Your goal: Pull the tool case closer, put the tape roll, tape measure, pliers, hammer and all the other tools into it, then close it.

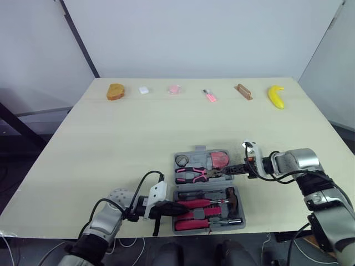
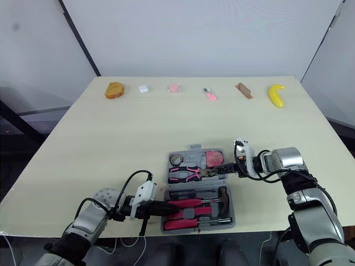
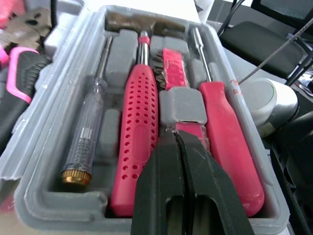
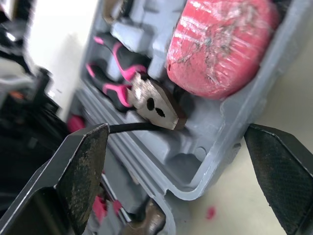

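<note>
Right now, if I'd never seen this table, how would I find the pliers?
Find the open gray tool case near the front edge of the pale table. In its far half the pliers lie beside a small ring and a round pink tool. Only they have two black-and-pink handles meeting at a metal nose.

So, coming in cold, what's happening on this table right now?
A two-armed robot is packing a tool case, which lies open at the table's near edge. The pliers, tape roll and hammer are in their slots. The left claw is shut, its tips down among the pink-handled tools. The right claw is open by the pliers' nose. The case is not yet closed.
</note>
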You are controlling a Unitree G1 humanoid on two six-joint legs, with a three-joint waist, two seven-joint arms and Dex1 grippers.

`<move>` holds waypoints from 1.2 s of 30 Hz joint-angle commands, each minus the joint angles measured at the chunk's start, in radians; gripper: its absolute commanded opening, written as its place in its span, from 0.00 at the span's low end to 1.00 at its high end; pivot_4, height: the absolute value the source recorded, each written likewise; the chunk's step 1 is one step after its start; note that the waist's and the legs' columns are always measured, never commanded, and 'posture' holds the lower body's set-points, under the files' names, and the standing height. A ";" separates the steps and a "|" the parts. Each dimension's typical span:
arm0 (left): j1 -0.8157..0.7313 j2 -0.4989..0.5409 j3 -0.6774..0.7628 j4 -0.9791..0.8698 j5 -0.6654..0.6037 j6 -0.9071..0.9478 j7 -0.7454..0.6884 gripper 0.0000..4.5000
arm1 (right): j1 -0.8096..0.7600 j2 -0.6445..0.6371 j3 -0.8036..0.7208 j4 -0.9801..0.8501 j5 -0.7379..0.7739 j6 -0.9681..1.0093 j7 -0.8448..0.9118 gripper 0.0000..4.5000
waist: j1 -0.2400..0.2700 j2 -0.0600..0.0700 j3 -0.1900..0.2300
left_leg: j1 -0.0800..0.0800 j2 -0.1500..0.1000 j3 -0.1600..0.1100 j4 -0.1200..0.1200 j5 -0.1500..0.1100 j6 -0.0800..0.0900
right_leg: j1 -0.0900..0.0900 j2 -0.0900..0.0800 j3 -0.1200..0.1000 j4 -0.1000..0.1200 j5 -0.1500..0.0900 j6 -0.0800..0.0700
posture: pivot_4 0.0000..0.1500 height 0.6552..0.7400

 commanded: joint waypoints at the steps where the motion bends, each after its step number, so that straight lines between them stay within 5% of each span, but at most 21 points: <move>1: 0.009 0.015 -0.010 0.058 0.043 -0.006 0.005 0.01 | 0.006 0.011 -0.059 -0.073 0.063 0.025 0.023 1.00 | 0.000 0.000 0.000 | 0.000 0.000 0.000 0.000 0.000 0.000 | 0.000 0.000 0.000 0.000 0.000 0.000 | 1.00 1.00; 14: 0.004 0.023 -0.020 0.078 0.051 -0.037 -0.002 0.01 | 0.069 0.011 -0.082 -0.171 0.069 0.021 0.030 1.00 | 0.000 0.001 0.000 | 0.000 0.000 0.000 0.000 0.000 0.000 | 0.000 0.000 0.000 0.000 0.000 0.000 | 1.00 1.00; 27: 0.064 0.063 0.015 -0.019 0.013 -0.019 0.011 0.01 | 0.146 -0.028 -0.237 -0.370 0.234 0.150 0.015 1.00 | -0.002 0.001 0.000 | 0.000 0.001 -0.001 -0.002 0.000 0.000 | 0.000 0.000 0.000 -0.001 0.000 0.000 | 1.00 1.00; 32: 0.199 0.176 0.143 -0.264 -0.199 0.163 -0.033 0.01 | 0.219 -0.072 -0.355 -0.534 0.361 0.271 -0.027 1.00 | -0.004 0.001 0.001 | 0.000 0.002 0.001 -0.004 0.000 0.000 | -0.001 -0.001 0.001 -0.001 0.000 0.000 | 1.00 1.00; 36: 0.345 0.363 0.367 -0.393 -0.388 0.383 -0.075 0.01 | 0.314 -0.116 -0.457 -0.720 0.512 0.416 -0.048 1.00 | 0.003 -0.001 0.003 | -0.002 0.002 -0.001 -0.005 0.000 0.000 | -0.004 -0.004 -0.002 -0.002 -0.001 0.000 | 1.00 1.00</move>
